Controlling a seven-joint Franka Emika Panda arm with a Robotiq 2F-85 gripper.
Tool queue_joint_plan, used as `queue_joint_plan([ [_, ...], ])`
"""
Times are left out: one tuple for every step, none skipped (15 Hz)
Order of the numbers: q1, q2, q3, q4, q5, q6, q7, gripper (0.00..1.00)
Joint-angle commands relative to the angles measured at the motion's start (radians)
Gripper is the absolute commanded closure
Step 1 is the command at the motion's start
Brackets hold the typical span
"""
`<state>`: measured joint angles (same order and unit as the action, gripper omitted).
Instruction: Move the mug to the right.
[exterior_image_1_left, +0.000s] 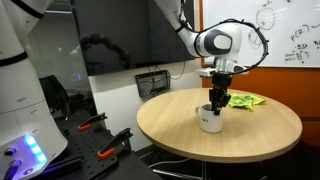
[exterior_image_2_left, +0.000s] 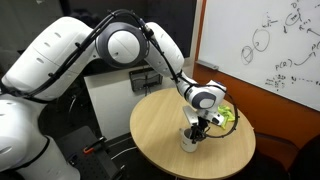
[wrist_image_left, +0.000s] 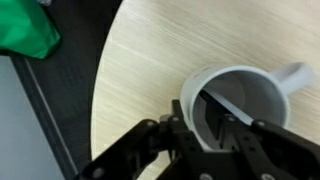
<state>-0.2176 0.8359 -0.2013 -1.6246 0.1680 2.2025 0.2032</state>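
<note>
A white mug (exterior_image_1_left: 210, 119) stands on the round wooden table (exterior_image_1_left: 255, 135), near its middle in both exterior views (exterior_image_2_left: 189, 138). In the wrist view the mug (wrist_image_left: 255, 90) is seen from above, with a thin black and white thing inside and its handle pointing to the right of the picture. My gripper (wrist_image_left: 197, 122) comes down from above and straddles the mug's near rim. One finger is outside the wall and one is inside, not closed on it. The gripper also shows in both exterior views (exterior_image_1_left: 216, 103) (exterior_image_2_left: 197, 125). The mug's base appears to rest on the table.
A green cloth (exterior_image_1_left: 245, 99) lies on the table beyond the mug (exterior_image_2_left: 226, 115). A whiteboard (exterior_image_2_left: 270, 50) stands behind. Clamps (exterior_image_1_left: 105, 145) lie on a dark bench beside the table.
</note>
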Motion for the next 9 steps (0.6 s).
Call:
queue_joint_plan([
  [-0.005, -0.110, 0.011, -0.079, -0.007, 0.006, -0.035, 0.34],
  [-0.014, -0.157, 0.023, -0.111, 0.007, 0.012, -0.061, 0.28],
  [-0.013, -0.224, 0.028, -0.168, -0.005, 0.038, -0.116, 0.21],
  [-0.014, -0.279, 0.033, -0.211, -0.007, 0.061, -0.158, 0.13],
  [-0.017, -0.340, 0.040, -0.254, -0.011, 0.056, -0.214, 0.06],
  [-0.009, -0.392, 0.035, -0.296, -0.022, 0.063, -0.238, 0.00],
  [-0.009, -0.457, 0.041, -0.349, -0.017, 0.084, -0.276, 0.00],
  [-0.004, -0.501, 0.042, -0.385, -0.015, 0.091, -0.290, 0.00],
  [-0.005, -0.553, 0.050, -0.423, -0.001, 0.094, -0.314, 0.00],
])
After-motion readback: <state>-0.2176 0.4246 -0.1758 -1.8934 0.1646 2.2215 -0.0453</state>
